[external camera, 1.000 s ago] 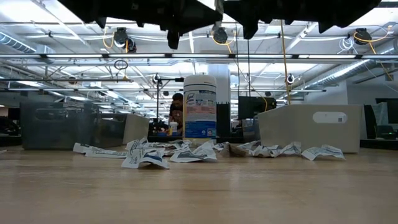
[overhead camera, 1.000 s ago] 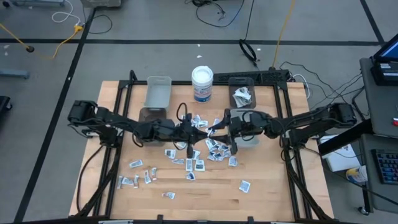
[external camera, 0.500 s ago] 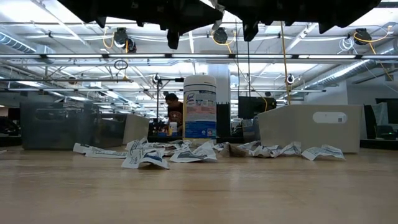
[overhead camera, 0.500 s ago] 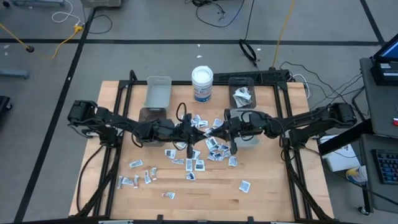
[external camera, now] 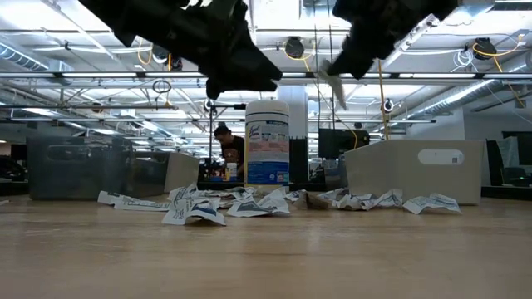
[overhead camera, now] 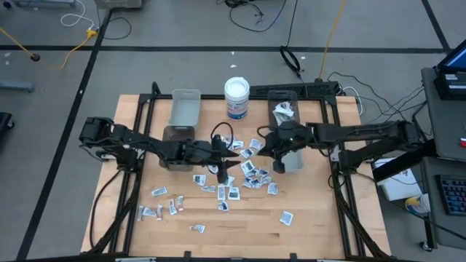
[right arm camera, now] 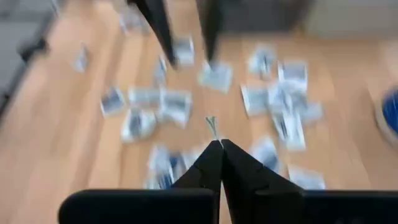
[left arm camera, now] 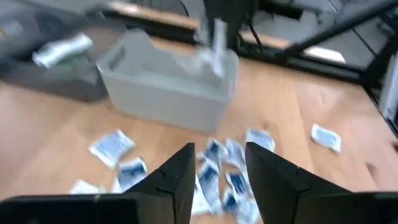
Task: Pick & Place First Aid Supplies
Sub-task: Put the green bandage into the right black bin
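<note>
While both arms meet above the packets [overhead camera: 233,178] scattered mid-surface, the left claw [overhead camera: 222,172] hangs empty. Low down, the right claw [external camera: 337,81] dangles a pale sachet [external camera: 337,87]. Left wrist: fingers [left arm camera: 180,177] narrowly parted. Right wrist: fingers [right arm camera: 211,165] pinch the sachet's edge.

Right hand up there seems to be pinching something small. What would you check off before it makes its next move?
1. Right hand shut on a packet: ok.
2. Left hand open, nothing between its fingers: ok.
3. Packet lifted well above the pile on the table: ok.
4. The two hands apart, with a gap between them in the low view: ok.
5. Packet directly over the grey bin: no.
</note>
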